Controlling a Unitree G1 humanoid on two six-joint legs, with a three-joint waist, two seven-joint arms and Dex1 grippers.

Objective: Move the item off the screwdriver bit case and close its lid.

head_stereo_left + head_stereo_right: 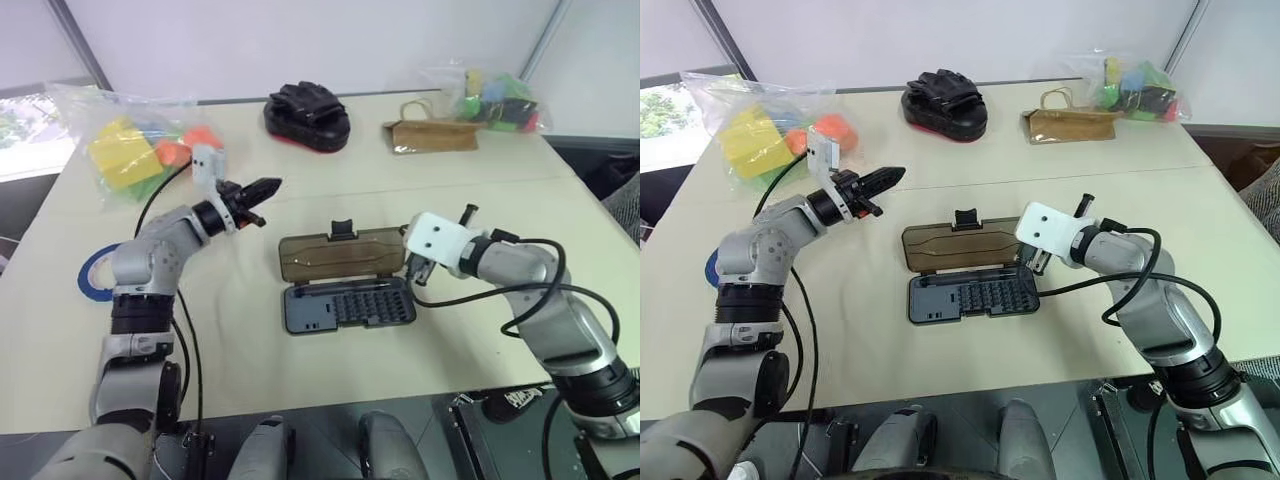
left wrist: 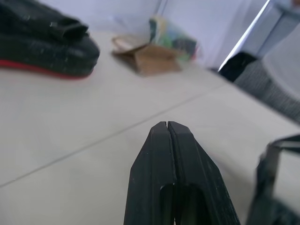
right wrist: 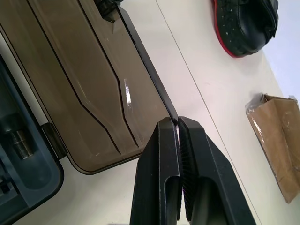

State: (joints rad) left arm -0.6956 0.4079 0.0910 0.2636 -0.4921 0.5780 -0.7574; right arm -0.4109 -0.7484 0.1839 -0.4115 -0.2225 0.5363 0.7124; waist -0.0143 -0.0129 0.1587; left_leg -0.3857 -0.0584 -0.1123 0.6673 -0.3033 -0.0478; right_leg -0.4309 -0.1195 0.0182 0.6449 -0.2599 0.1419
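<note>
Two halves make up the case, lying open near the middle of the bench: a dark blue-grey tray with rows of small metal bits on the near side, and the lid, a translucent smoky-brown panel with rounded corners, tilted up on the far side. A small black latch tab stands at the lid's far edge. Nothing lies on the tray or the lid.

At the lid's right end sits the right gripper, its fingers pressed together, with the lid's thin dark edge running into the seam between their tips; whether they truly pinch it or only touch it I cannot tell. In the head views a white wrist block covers those tips. The left gripper hangs above the bench, well apart from the case on its left, fingers shut on nothing.

Bit shapes in the tray are too small to make out. A tool in the tray's top slot is dim.

The bench is pale cream with a seam across it. At its far side lie a black mitt with a red rim, a brown paper bag, and two clear bags of coloured blocks. A blue tape roll sits at the left edge. White walls stand behind.
</note>
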